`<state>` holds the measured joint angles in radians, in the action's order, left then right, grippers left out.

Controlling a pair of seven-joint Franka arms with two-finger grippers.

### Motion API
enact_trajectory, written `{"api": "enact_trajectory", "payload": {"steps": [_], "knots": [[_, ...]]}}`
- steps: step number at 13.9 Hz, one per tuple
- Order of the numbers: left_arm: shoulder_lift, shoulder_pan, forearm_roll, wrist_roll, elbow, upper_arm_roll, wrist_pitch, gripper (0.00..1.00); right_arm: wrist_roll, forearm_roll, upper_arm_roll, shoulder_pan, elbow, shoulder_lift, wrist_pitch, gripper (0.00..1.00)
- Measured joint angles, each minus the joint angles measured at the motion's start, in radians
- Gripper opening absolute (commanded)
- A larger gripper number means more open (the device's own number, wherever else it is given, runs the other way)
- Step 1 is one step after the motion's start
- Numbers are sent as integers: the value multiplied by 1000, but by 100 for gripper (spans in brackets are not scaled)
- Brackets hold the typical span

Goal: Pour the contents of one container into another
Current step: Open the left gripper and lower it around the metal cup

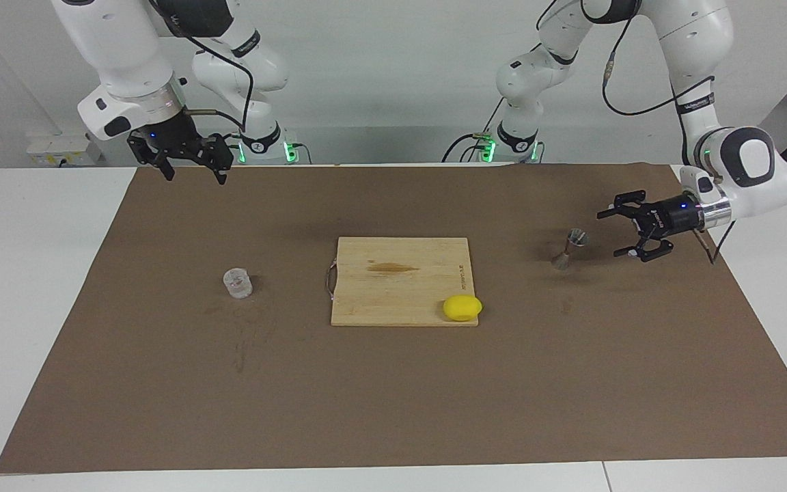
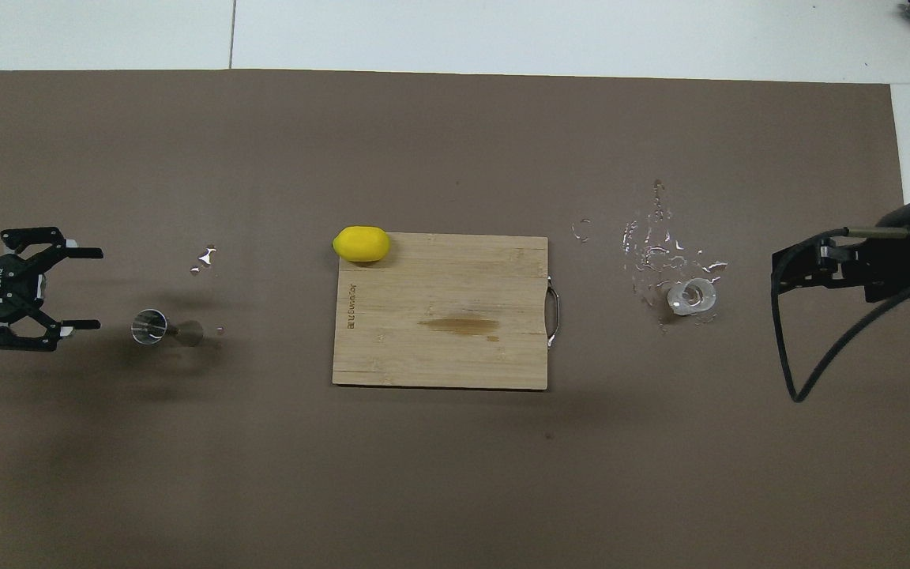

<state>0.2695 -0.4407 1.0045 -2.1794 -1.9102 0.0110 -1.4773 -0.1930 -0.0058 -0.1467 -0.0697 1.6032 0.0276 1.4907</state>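
Note:
The clear glass cup (image 1: 237,283) stands on the brown mat toward the right arm's end; it also shows in the overhead view (image 2: 692,296). The metal jigger (image 1: 569,249) stands on the mat toward the left arm's end, also in the overhead view (image 2: 159,328). My left gripper (image 1: 609,235) is open, turned sideways and raised over the mat beside the jigger, with a gap between them; in the overhead view (image 2: 98,289) its fingers point at the jigger. My right gripper (image 1: 195,178) is open and empty, raised over the mat toward the right arm's end, apart from the cup.
A wooden cutting board (image 1: 400,280) lies mid-mat, with a yellow lemon (image 1: 462,307) on its corner away from the robots, toward the left arm's end. Water drops (image 2: 652,245) lie on the mat around the cup. A few drops (image 2: 204,258) lie near the jigger.

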Motion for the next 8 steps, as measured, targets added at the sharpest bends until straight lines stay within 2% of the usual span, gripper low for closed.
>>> {"api": "enact_trajectory", "payload": {"steps": [8], "knots": [[13, 1, -7, -20, 0, 3, 2, 100, 0, 0, 0, 0, 0, 0, 0, 100]]}}
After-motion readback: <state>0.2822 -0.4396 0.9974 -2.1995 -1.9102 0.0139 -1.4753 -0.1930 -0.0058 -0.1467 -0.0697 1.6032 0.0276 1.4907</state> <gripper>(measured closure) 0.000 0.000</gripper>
